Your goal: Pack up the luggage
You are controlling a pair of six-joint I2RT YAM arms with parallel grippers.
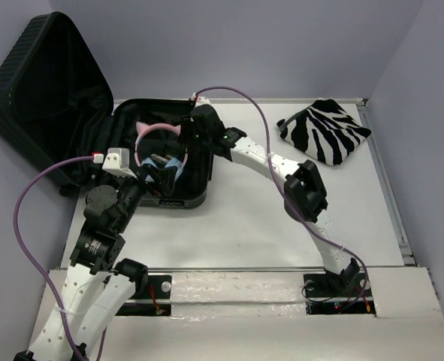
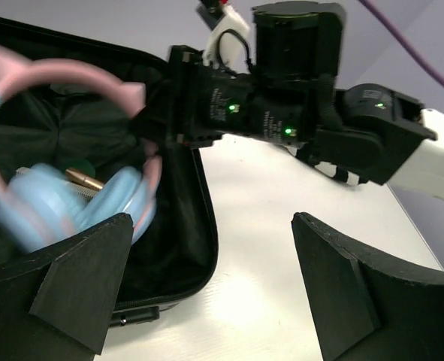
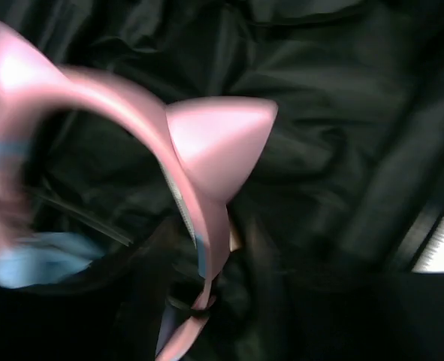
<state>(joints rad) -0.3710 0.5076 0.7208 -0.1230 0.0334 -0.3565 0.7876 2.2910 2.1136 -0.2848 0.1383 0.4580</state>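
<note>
luggage ribbed hard shell, open | left end effector apart | right end effector opening by pink cat-ear headphones

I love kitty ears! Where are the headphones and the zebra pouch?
headphones [image 1: 160, 127], top view, on the pink headband.
zebra pouch [image 1: 325, 129], top view, on its striped middle.

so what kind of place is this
Likely a robot test booth: plain lilac walls around a white table, two robot arms bolted at its edge, a suitcase and striped pouch on it.
</note>
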